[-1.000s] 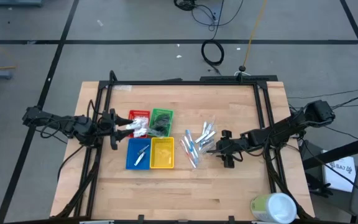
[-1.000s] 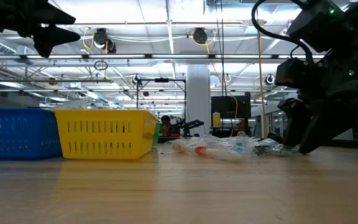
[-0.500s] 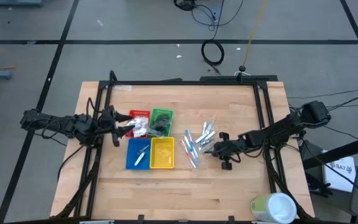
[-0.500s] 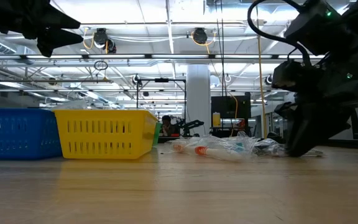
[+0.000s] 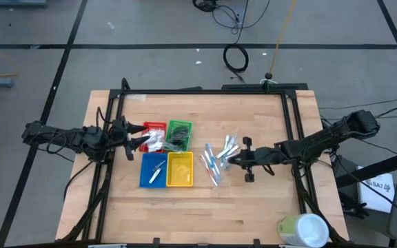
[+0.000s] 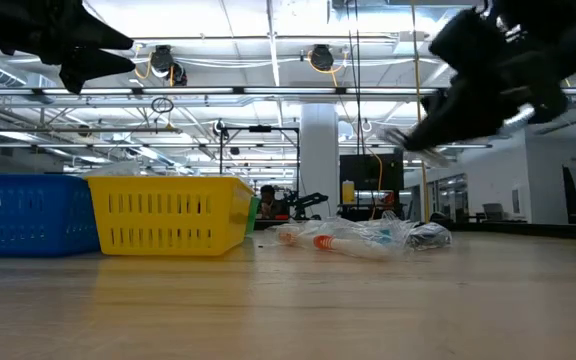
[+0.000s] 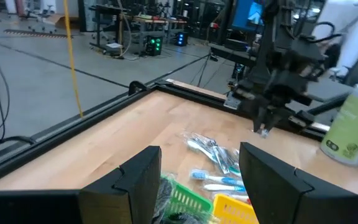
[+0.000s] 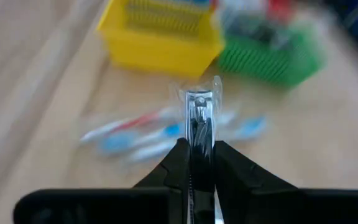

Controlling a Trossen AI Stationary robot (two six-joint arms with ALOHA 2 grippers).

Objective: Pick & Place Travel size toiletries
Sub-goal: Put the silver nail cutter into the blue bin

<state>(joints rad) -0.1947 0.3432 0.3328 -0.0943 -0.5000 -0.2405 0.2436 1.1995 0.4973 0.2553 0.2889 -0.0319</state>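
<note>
Wooden tabletop carries a pile of toiletries [image 5: 218, 160]; the right gripper [image 8: 197, 146], raised above the pile, clamps a nail clipper [image 8: 197, 115]: light, stiff, slippery metal, best pinched across its flat faces. Left gripper [image 7: 197, 177] hovers parted over the red tray [image 5: 155, 128].

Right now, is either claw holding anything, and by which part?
Right claw is shut on a slim silver item in clear wrap, gripped at one end, the rest sticking out forward, lifted above the table. Left claw is open over the trays, empty.

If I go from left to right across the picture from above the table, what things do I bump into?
Left gripper → red tray → green tray → loose pile of toiletries → right gripper, shut on a small silver item.
</note>
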